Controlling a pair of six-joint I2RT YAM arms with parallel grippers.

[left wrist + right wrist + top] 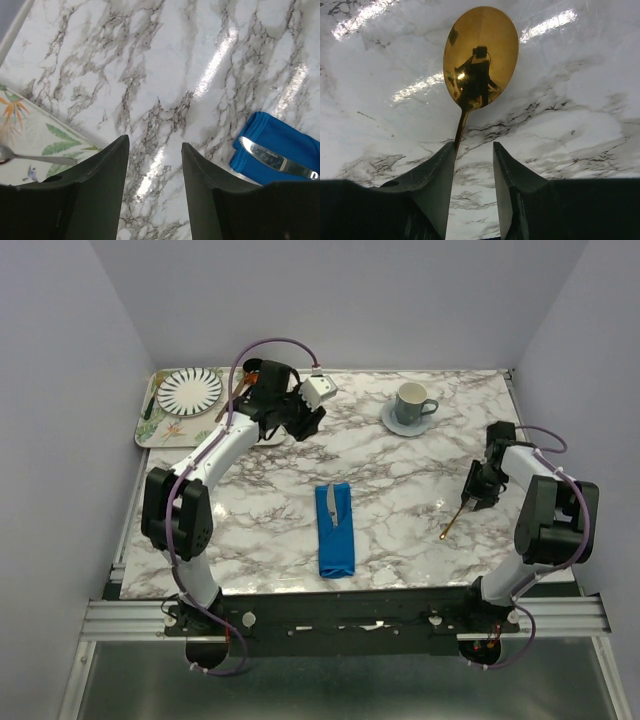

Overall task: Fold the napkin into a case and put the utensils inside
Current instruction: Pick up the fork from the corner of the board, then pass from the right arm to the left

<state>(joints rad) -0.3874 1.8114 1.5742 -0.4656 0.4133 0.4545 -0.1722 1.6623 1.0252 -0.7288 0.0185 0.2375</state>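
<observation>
Top view: the case (336, 540) is lying folded at mid-table. The silver utensil (332, 503) is resting at its far end; whether it is tucked in, I cannot tell. The gold spoon (453, 521) is lying on the marble table (400, 470), well right of the case. The right gripper (472, 492) is hanging over its handle end. The left gripper (303, 425) is hovering near the tray (160, 430).

Left wrist: the jaws are standing apart, holding nothing.

Right wrist: the jaws are parted and straddling the spoon's handle, with a gap showing, so nothing is clamped.

The step in hand is probably picking up the gold spoon. The next move calls for pinching the thin handle, then lifting it.

No writing is showing anywhere.
</observation>
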